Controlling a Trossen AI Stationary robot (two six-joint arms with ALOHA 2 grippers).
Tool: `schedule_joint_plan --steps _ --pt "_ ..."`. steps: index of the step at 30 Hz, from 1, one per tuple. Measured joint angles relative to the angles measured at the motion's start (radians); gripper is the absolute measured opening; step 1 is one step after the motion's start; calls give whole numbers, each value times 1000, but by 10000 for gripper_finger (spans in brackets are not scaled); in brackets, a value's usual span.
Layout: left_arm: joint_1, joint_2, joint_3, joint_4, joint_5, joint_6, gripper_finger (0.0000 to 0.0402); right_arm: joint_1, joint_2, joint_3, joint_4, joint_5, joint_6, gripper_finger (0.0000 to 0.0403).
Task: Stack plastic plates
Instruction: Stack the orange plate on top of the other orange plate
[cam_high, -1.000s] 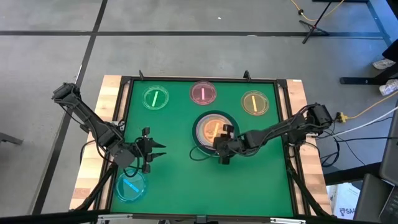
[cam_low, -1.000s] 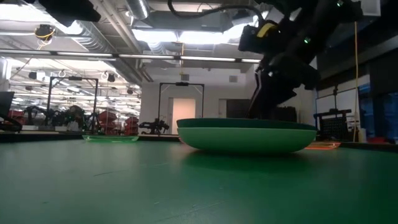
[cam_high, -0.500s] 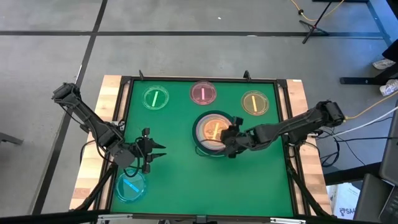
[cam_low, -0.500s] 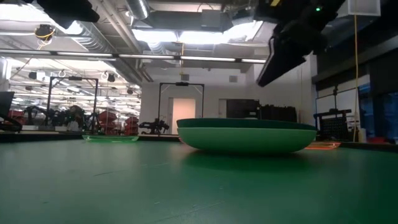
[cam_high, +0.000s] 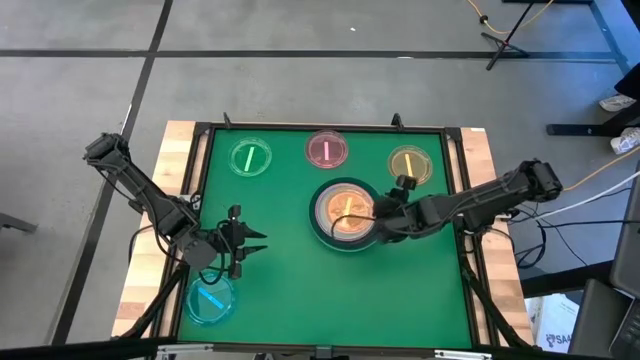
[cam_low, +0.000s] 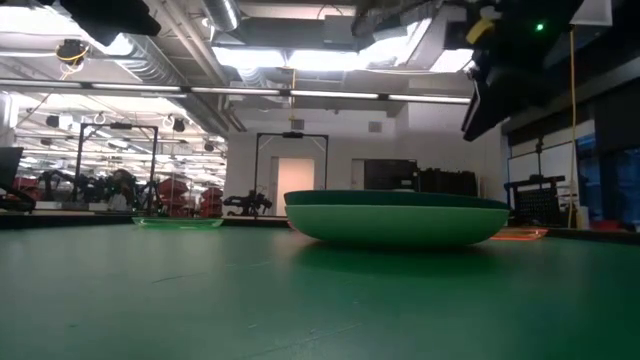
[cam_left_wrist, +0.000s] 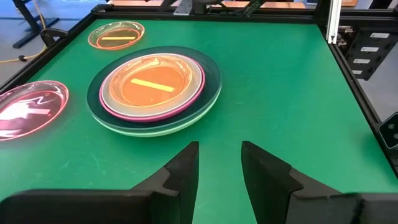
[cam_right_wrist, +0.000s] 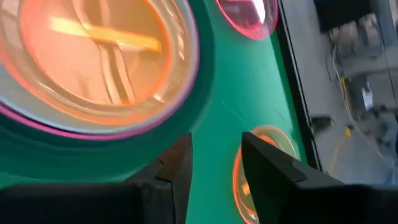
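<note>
The right gripper, fingers apart, hovers at the stack of plates mid-frame. The left gripper, also parted, waits lower left.

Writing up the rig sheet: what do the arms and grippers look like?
Both arms are dark, slim, multi-jointed links. The left gripper and right gripper each have two flat, matte black fingers that taper toward the tips. Dark cables run along the left arm near its base. No markings are visible.
</note>
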Motion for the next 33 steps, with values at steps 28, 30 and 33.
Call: schedule_joint_plan --steps 28,30,33 --pt "0 0 0 -1 10 1 114 -503 -9 -323 259 -327 -221 133" --pt "0 0 0 -1 10 1 114 -531 -9 -344 309 -324 -248 133" --pt "0 0 0 -1 9 1 114 -573 -9 -381 402 -334 -280 133"
